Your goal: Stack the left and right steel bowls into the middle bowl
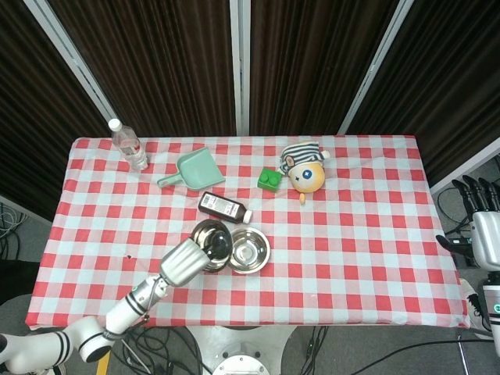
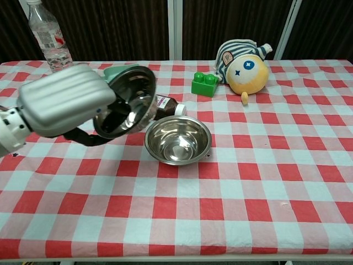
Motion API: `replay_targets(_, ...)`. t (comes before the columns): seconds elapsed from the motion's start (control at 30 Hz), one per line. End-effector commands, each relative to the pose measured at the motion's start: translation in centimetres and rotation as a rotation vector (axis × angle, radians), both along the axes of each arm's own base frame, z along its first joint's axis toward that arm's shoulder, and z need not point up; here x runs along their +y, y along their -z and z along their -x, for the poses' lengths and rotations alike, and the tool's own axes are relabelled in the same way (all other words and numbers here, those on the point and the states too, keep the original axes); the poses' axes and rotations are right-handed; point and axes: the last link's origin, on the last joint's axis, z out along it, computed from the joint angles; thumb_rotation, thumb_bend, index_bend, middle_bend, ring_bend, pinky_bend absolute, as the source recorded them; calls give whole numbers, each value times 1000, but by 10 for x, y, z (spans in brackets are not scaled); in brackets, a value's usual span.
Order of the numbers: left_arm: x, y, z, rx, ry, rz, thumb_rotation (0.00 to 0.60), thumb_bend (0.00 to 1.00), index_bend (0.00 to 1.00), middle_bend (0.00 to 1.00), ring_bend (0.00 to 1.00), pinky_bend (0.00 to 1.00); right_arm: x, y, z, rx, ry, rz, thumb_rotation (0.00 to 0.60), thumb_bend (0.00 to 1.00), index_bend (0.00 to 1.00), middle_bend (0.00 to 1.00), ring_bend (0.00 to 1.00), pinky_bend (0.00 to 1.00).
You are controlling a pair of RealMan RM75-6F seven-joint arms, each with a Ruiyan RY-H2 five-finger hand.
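Note:
My left hand [image 1: 184, 262] [image 2: 65, 106] grips a steel bowl [image 1: 212, 240] [image 2: 124, 100] by its rim and holds it tilted in the air, just left of and above the middle steel bowl [image 1: 247, 250] [image 2: 178, 139]. The middle bowl sits upright on the checked tablecloth [image 1: 351, 234] with nothing in it. My right hand [image 1: 486, 230] hangs off the table's right edge with its fingers apart, holding nothing; the chest view does not show it. I see only these two steel bowls.
A brown bottle [image 1: 224, 207] [image 2: 165, 104] lies just behind the bowls. Further back are a green scoop [image 1: 194, 169], a water bottle [image 1: 129, 144] [image 2: 51, 40], a green block [image 1: 269, 180] [image 2: 204, 84] and a plush toy [image 1: 305, 169] [image 2: 243, 62].

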Motion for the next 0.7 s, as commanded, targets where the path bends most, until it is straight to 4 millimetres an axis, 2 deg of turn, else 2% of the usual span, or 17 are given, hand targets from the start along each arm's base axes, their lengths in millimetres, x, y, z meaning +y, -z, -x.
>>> replay_targets(0.03, 0, 12, -23, 31, 69, 16, 600, 382, 721, 734, 990, 981, 1, -3, 1, -12, -3, 16, 600, 49, 101, 74, 0, 74)
replay_targets(0.37, 14, 42, -37, 95, 116, 30, 600, 384, 726, 739, 992, 983, 2, -13, 3, -49, -16, 70, 600, 62, 101, 80, 0, 79)
replay_targets(0.7, 27, 58, -29, 132, 92, 39, 600, 384, 726, 739, 992, 983, 0, -14, 4, -52, -19, 81, 600, 64, 101, 80, 0, 80)
